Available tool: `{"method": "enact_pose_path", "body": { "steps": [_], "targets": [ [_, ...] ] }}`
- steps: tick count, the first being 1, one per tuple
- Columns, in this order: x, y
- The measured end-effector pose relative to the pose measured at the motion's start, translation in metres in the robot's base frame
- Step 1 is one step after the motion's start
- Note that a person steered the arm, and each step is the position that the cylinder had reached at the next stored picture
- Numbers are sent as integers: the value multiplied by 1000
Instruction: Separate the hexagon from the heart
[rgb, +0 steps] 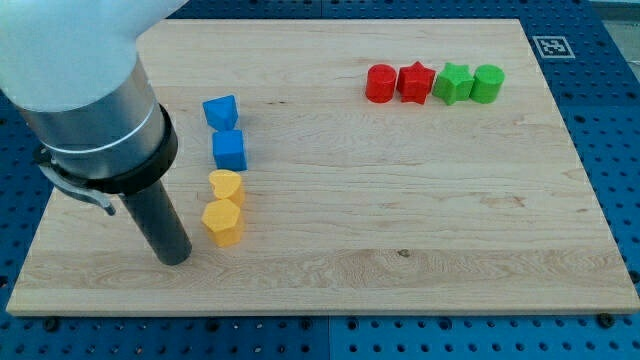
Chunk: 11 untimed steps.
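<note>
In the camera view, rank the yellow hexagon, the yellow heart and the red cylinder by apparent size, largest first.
1. yellow hexagon, marginally largest.
2. yellow heart, close enough that I would not separate the two firmly.
3. red cylinder, smallest, though it lies further up the board, so distance may account for that.

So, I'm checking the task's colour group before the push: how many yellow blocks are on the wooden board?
2. The yellow heart block sits at the view's left, and the yellow hexagon block touches it just below. My tip is left of the hexagon. None appear hidden.
</note>
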<state>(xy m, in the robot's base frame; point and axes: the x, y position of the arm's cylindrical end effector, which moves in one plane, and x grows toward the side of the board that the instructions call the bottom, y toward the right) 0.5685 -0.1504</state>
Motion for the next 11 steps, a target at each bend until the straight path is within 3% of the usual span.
{"method": "enact_pose_path", "body": {
  "steps": [2, 11],
  "targets": [
    [-20, 10],
    [-22, 60]
  ]
}}
